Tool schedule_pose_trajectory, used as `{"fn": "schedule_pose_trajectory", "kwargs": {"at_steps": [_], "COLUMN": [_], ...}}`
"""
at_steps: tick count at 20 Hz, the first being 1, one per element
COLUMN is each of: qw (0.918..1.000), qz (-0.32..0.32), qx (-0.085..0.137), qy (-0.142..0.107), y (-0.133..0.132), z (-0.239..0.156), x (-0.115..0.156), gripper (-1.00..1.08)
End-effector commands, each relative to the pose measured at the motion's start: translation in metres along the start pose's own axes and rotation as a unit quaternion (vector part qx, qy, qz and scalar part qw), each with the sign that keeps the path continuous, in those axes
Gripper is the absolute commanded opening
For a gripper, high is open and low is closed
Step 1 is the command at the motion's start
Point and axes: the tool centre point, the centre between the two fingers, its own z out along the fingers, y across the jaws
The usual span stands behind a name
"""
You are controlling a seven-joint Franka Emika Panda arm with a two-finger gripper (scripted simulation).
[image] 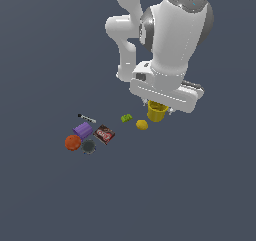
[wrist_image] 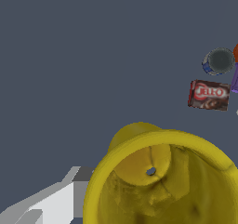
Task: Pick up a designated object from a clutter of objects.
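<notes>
The yellow cup [image: 156, 112] hangs directly under the arm's hand, its flared rim tucked against the gripper [image: 159, 105]. In the wrist view the yellow cup [wrist_image: 162, 181] fills the lower part of the frame, mouth toward the camera, with a small hole in its floor. One grey-white finger [wrist_image: 69, 195] presses on its outer wall; the other finger is hidden. The gripper looks shut on the cup's wall. The rest of the clutter lies toward the exterior view's left, apart from the cup.
A yellow lemon [image: 142, 125] and a green piece [image: 126, 118] lie closest to the cup. Farther toward the exterior view's left are a red-brown box [image: 104, 134], dark disc [image: 89, 146], orange ball [image: 73, 142], purple cup [image: 83, 130] and black-white marker [image: 86, 118].
</notes>
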Motion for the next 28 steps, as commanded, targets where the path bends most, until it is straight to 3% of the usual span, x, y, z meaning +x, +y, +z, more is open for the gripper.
{"fn": "schedule_pose_trajectory", "kwargs": {"at_steps": [1, 16, 28], "qw": [1.0, 1.0, 1.0], "qz": [0.0, 0.001, 0.001], "qx": [0.0, -0.002, -0.002], "qy": [0.0, 0.001, 0.001], "y": [0.004, 0.017, 0.022], "z": [-0.021, -0.115, -0.158], "x": [0.016, 0.09, 0.126], "gripper": [-1.0, -1.0, -1.0]}}
